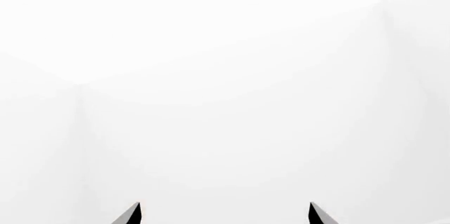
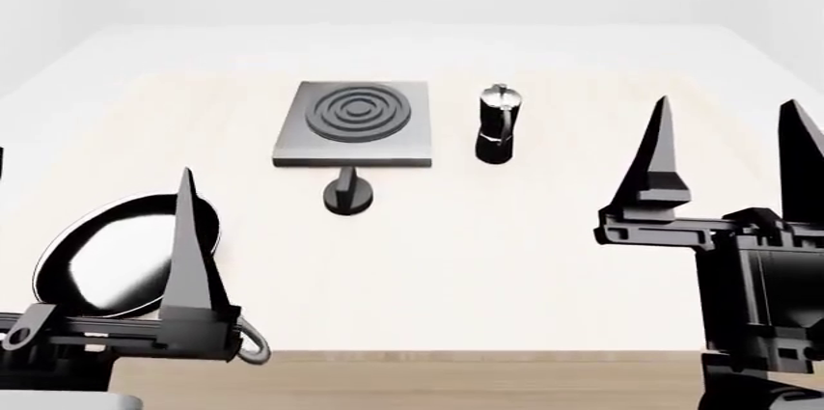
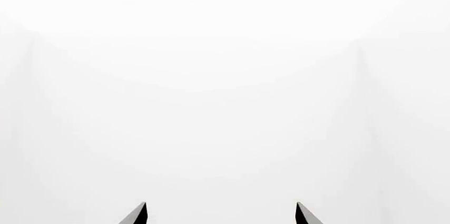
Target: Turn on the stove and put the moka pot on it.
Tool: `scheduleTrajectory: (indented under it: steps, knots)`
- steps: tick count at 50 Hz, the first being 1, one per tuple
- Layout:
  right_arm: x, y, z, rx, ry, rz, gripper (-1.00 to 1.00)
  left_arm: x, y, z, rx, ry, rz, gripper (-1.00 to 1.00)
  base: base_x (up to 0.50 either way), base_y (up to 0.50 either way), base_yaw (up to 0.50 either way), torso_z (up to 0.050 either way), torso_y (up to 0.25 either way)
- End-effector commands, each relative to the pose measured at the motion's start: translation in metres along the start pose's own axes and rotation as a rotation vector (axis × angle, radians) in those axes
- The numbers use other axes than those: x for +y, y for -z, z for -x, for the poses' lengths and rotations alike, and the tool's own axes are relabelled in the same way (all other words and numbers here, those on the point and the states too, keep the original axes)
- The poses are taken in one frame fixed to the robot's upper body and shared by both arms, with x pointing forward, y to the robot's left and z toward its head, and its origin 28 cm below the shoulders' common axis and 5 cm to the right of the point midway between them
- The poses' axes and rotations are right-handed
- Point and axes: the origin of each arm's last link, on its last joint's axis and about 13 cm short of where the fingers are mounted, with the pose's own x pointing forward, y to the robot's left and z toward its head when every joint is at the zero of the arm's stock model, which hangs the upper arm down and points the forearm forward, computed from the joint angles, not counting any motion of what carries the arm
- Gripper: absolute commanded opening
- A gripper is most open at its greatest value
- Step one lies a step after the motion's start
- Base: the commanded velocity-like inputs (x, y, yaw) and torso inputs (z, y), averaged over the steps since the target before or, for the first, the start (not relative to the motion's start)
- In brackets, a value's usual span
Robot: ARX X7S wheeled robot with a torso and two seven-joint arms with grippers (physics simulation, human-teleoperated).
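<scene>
Stove (image 2: 351, 123) seen mid-table, knob (image 2: 347, 193) just in front | pot (image 2: 496, 124) upright just right of stove, apart from it | pan (image 2: 119, 256) near left | left gripper (image 1: 225, 214) spread, nothing held | right gripper (image 2: 728, 154) spread, raised, nothing held

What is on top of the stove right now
Nothing: the stove shows only its own bare rings. The moka pot stands on the table beside it, apart. Both grippers are near the camera.
</scene>
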Motion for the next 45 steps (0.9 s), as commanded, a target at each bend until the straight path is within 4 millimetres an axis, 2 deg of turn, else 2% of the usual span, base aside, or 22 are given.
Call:
scheduleTrajectory:
  steps: [1, 31, 45]
  knots:
    - [0.0010, 0.0010, 0.0001, 0.002, -0.005, 0.001, 1.00, -0.0001, 0.0011, 0.0005, 0.001, 0.001, 0.001, 1.00, 0.14, 0.00, 0.00, 0.000, 0.000]
    - [0.0014, 0.0031, 0.0020, 0.008, -0.012, 0.033, 1.00, -0.0007, 0.0025, -0.0001, 0.007, 0.008, 0.005, 1.00, 0.14, 0.00, 0.00, 0.000, 0.000]
    - [0.0030, 0.0044, 0.0027, 0.011, -0.021, 0.058, 1.00, -0.0012, 0.0045, 0.0001, 0.010, 0.009, 0.008, 1.00, 0.10, 0.17, 0.00, 0.000, 0.000]
